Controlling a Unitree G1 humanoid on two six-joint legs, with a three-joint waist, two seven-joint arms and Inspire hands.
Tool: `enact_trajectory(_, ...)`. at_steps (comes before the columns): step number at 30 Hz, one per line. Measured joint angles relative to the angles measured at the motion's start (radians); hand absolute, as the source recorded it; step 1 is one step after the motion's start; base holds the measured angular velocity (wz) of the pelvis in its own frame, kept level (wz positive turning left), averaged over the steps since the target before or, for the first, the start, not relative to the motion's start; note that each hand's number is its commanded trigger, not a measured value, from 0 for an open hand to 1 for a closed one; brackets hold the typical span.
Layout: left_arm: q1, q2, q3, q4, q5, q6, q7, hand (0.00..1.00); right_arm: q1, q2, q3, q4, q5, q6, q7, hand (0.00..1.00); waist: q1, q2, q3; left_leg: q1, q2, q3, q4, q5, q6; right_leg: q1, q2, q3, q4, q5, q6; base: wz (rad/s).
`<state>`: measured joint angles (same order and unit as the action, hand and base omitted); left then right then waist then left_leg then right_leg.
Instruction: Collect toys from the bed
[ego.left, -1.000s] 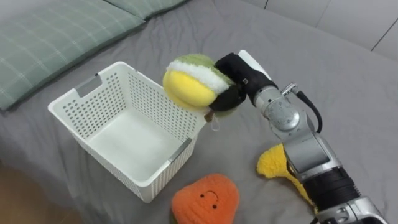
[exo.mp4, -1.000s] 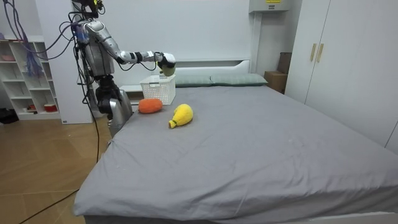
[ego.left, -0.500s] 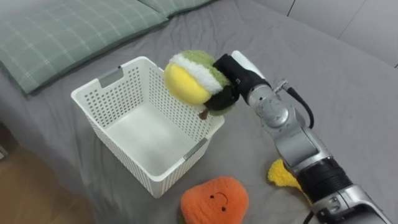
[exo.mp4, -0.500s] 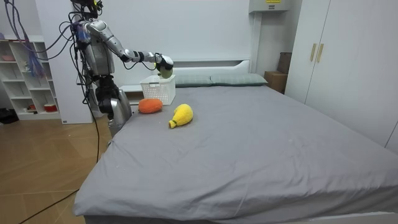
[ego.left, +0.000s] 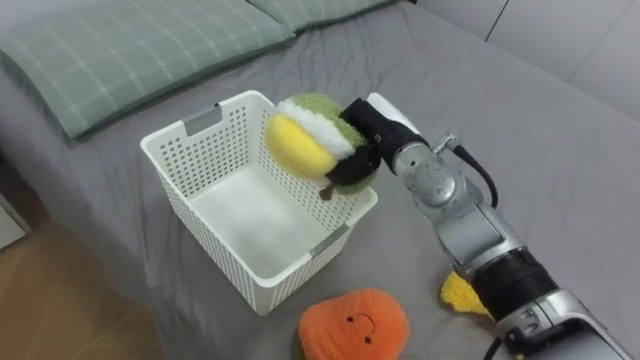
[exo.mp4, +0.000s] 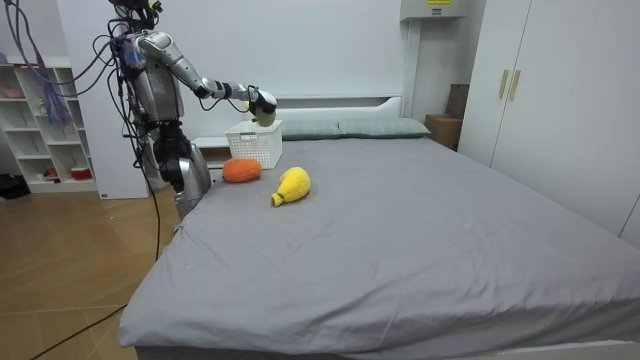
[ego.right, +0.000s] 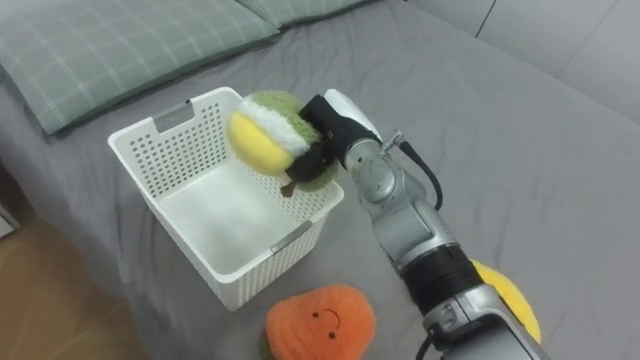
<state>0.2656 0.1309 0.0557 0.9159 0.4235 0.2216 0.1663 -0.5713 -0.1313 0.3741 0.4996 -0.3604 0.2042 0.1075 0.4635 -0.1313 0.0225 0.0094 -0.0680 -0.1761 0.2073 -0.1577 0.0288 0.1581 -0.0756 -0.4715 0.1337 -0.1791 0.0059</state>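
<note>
so the right hand has its dark fingers curled round the green and yellow plush toy and holds it in the air right at the far right rim of the white basket. the basket sits on the grey bed near the checked pillow, and looks empty inside.

what worries me: the toy hangs over the rim rather than over the middle. if the fingers let go here, i reckon it could clip the edge and bounce out onto the bed. it's round and squishy too, so it might cling to the fingers and drop late.

the forearm runs high, well above the basket's rim. still, a nudge could slide or tip that light basket, and the bed's edge is near on its other side.

the orange plush lies just in front of the basket and the yellow plush peeks out from under the arm, neither collected yet.
</note>
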Motion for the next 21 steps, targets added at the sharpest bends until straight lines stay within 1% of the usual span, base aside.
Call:
enact_trajectory(1, -0.002, 0.000, 0.000, 0.000, 0.000, 0.000, -0.001, 0.00, 0.000, 0.000, 0.005, -0.001, -0.010, 0.000, 0.000, 0.15, 0.004, 0.000, 0.0001, -0.001, 0.000, 0.000, 0.000, 0.000, 0.000, -0.001, 0.000, 0.000, 0.000, 0.000, 0.000, 0.00)
enact_trajectory(2, -0.003, 0.000, 0.000, 0.000, 0.000, 0.000, -0.001, 0.00, 0.000, 0.001, 0.009, -0.002, -0.021, 0.000, 0.000, 0.00, 0.006, 0.000, 0.0000, -0.002, 0.000, 0.000, 0.000, 0.000, 0.000, -0.002, 0.000, 0.000, 0.000, 0.000, 0.000, 0.00)
enact_trajectory(5, -0.005, 0.000, 0.001, 0.000, 0.001, 0.000, -0.001, 0.00, 0.000, 0.003, 0.038, -0.002, -0.083, 0.000, 0.001, 0.00, 0.014, 0.000, -0.0001, -0.006, 0.000, 0.000, 0.000, 0.000, 0.000, -0.007, 0.000, -0.001, 0.000, 0.000, 0.000, 0.00)
enact_trajectory(8, -0.009, 0.000, 0.000, -0.001, 0.000, 0.006, -0.001, 0.00, 0.000, 0.007, 0.075, -0.002, -0.144, 0.001, 0.003, 0.00, 0.029, -0.001, -0.0006, -0.012, 0.000, -0.001, 0.000, 0.001, 0.000, -0.013, 0.002, -0.001, 0.000, 0.000, 0.000, 0.00)
enact_trajectory(10, -0.013, 0.001, -0.001, -0.001, 0.001, 0.014, -0.001, 0.00, 0.000, 0.024, 0.087, -0.002, -0.174, 0.007, 0.006, 0.00, 0.037, -0.001, -0.0008, -0.017, 0.000, -0.003, 0.000, 0.003, 0.000, -0.017, 0.004, -0.003, 0.000, 0.000, 0.000, 0.04)
enact_trajectory(12, -0.012, 0.002, -0.001, -0.001, 0.001, 0.019, -0.001, 0.00, 0.000, 0.034, 0.096, -0.002, -0.183, 0.009, 0.009, 0.00, 0.040, 0.001, 0.0004, -0.018, 0.000, -0.005, 0.000, 0.003, 0.000, -0.017, 0.004, -0.005, 0.000, 0.000, 0.000, 0.02)
enact_trajectory(15, -0.013, 0.002, -0.001, -0.001, 0.000, 0.020, -0.001, 0.00, 0.000, 0.038, 0.107, -0.002, -0.186, 0.010, 0.014, 0.00, 0.039, 0.001, 0.0007, -0.020, -0.003, -0.012, 0.000, 0.004, -0.001, -0.017, 0.004, -0.011, 0.000, 0.000, 0.000, 0.06)
enact_trajectory(21, -0.010, 0.002, 0.001, -0.001, 0.002, 0.019, -0.001, 0.00, 0.000, 0.030, 0.106, -0.002, -0.177, 0.015, 0.019, 0.00, 0.035, 0.000, -0.0003, -0.019, -0.007, -0.022, -0.001, 0.010, -0.001, -0.013, -0.004, -0.024, 0.001, 0.000, 0.000, 0.06)
